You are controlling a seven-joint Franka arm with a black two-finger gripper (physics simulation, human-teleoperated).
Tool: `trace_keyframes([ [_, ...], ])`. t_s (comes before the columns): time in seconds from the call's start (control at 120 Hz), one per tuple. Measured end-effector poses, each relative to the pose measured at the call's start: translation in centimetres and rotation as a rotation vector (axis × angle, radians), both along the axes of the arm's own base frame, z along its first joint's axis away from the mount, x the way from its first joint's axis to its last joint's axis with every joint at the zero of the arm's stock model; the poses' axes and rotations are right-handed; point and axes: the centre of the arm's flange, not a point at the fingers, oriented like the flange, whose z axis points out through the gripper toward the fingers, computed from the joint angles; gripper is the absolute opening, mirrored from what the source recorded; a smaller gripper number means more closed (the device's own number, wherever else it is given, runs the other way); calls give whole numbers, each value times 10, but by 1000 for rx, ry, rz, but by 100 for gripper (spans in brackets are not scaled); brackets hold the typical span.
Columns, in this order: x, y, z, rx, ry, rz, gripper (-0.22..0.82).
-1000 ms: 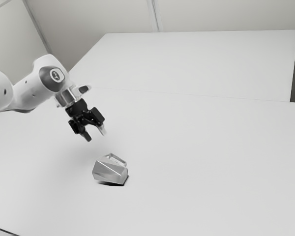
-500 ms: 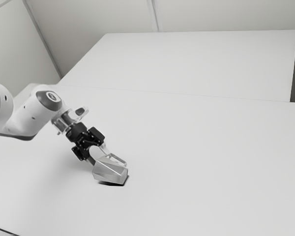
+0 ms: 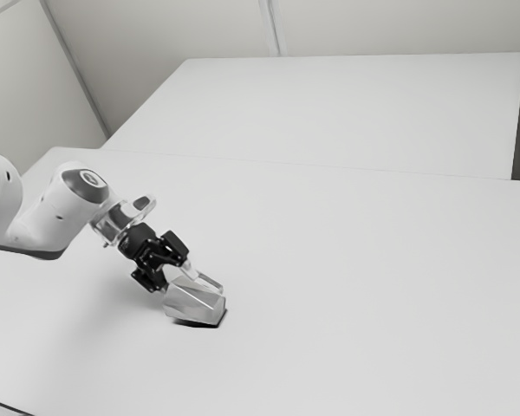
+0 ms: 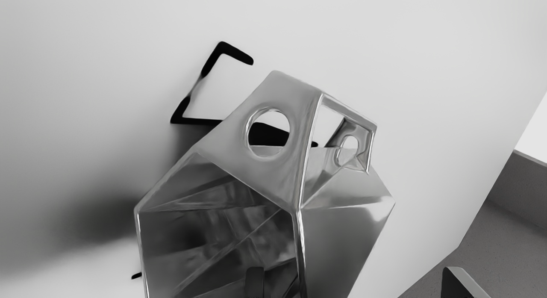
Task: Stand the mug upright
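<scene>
Gripper [image 3: 175, 276]: black, blocky and jointed, angled down at the mug's upper side; whether I touch it, I cannot tell.
Fingers: spread well apart; one dark, narrow fingertip [image 4: 255, 282] shows against the mug's dark hollow, the other [image 4: 463, 284], flat-sided with a grey bevel, stands out beyond its outer wall.
Mug [image 3: 193, 303]: lying on its side on the table, left of centre in the exterior view; shiny grey metal look, flat facets meeting in hard creases, bright thin edges.
Hollow [image 4: 218, 238]: dark, many-sided, crossed by streaky slanted reflections, opening toward me.
Handle [image 4: 295, 101]: an angular loop on the mug's upper side, smooth and satiny, with round holes cut through its flat ends.
Shadow [image 4: 212, 58]: a crisp black bent outline on the table beside the handle, with softer grey shade nearby.
Arm [image 3: 56, 212]: white rounded shells with a dark grey band, from the exterior view's left.
Table [image 3: 355, 286]: pale, smooth, matte.
Floor [image 4: 508, 229]: grey, faintly speckled, past the table's edge.
Panel [image 3: 347, 113]: flat, pale, straight-edged, behind the table.
Wall [image 3: 156, 30]: plain light grey, at the back.
</scene>
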Motion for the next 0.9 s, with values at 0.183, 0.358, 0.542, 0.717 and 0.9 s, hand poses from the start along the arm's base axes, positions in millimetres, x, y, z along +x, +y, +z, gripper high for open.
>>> trace_keyframes([
  [0.183,-2,1,-5,9,13,18,11],
  [0.358,-3,2,-6,20,20,27,-6],
  [0.542,-2,1,-1,24,12,36,-12],
  [0.717,0,0,12,8,-14,49,-16],
  [0.9,2,-2,21,0,-30,54,-17],
])
